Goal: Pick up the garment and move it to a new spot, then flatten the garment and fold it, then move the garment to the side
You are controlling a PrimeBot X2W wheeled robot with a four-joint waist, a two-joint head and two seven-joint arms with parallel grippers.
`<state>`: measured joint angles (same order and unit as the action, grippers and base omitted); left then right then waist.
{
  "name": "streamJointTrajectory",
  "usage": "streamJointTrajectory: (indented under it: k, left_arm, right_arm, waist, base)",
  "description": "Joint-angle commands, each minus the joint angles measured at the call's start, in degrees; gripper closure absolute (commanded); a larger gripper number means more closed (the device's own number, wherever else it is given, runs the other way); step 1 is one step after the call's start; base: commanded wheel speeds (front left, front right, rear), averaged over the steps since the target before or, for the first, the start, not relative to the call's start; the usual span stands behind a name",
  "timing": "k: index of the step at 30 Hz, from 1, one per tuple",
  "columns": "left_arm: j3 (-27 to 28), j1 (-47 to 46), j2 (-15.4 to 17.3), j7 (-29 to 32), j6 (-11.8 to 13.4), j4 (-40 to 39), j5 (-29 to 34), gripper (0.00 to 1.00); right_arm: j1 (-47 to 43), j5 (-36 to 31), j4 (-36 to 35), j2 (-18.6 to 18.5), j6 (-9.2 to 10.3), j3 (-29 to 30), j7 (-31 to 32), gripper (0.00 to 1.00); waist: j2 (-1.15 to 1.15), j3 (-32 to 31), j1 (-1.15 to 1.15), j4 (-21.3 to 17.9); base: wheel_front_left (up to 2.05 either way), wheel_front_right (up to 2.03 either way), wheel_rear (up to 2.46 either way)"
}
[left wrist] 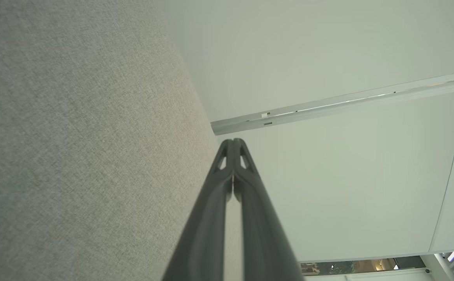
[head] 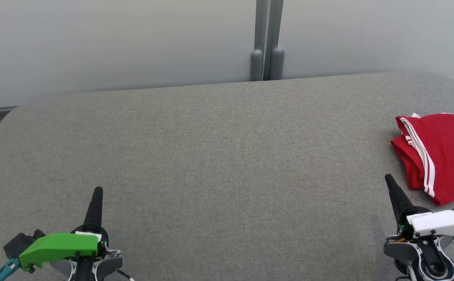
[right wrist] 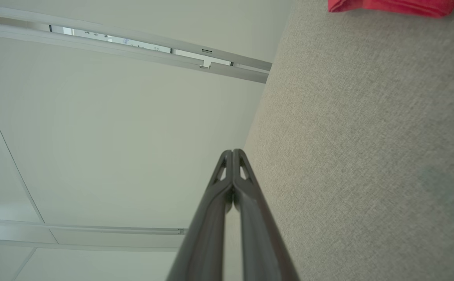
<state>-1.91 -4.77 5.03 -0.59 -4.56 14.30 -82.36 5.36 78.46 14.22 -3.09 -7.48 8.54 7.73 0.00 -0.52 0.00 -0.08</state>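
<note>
**Tool state.** The right tool (head: 390,180) is clenched: in the right wrist view its two dark fingers meet at the tip (right wrist: 233,153) with nothing between them. The left tool (head: 98,191) is likewise clenched and empty, with its tips pressed together in the left wrist view (left wrist: 233,142).

**Governing relation.** In the head view the garment (head: 441,152) lies to the upper right of the right tool, near its tip but apart from it. The left tool sits at the lower left of the frame, well apart from the garment, so the right arm is the nearer one. In the right wrist view a red edge of the garment (right wrist: 390,6) shows at the upper right of the frame, ahead of the fingers and off to one side.

**Garment.** It is a red bundle with white stripes (head: 420,152), apparently folded, resting on the grey desk (head: 211,156) at the right edge of the frame. That edge cuts it off, so its full extent cannot be told. The stripes and the visible fold run from upper left to lower right, close to upright in the frame.

**Arm pose.**
- Right tool: the fingers point up the frame, leaning left, away from the garment; the white cover (head: 441,222) is at the lower right.
- Left tool: the fingers point nearly straight up the frame; the green cover (head: 59,246) is at the lower left.
- Both wrist views look along the desk toward the pale wall panels (head: 113,43), which suggests the fingers lie low and roughly level.
</note>
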Motion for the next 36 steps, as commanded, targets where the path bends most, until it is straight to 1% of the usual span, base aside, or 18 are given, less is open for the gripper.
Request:
streamJointTrajectory:
  k: [1,17,33,36]
  left_arm:
    - [0.58,-1.50,-0.11,0.25,-0.59,-0.13,-1.26,1.00]
    - [2.20,-2.28,-1.33,1.68,-2.02,0.36,-6.54,1.00]
    - [3.56,-3.11,-2.25,2.96,-3.22,0.79,-10.66,1.00]
    - [3.52,-3.12,-2.24,2.88,-3.22,0.77,-10.67,1.00]
  right_arm:
    - [1.10,1.57,-0.02,-0.36,-0.03,0.41,0.42,1.00]
    - [1.51,8.28,0.50,-0.32,-0.03,1.85,1.82,1.00]
    - [2.00,13.82,0.93,-0.28,-0.02,3.07,3.01,1.00]
    - [1.94,13.75,0.92,-0.26,-0.02,3.07,3.04,1.00]
  waist:
    - [0.00,0.04,0.00,0.01]
    - [0.00,0.40,0.00,0.04]
    - [0.00,0.74,0.00,0.08]
    - [0.00,0.75,0.00,0.08]
  base:
    - [0.00,0.00,0.00]
    - [0.00,0.00,0.00]
    - [0.00,0.00,0.00]
    - [0.00,0.00,0.00]
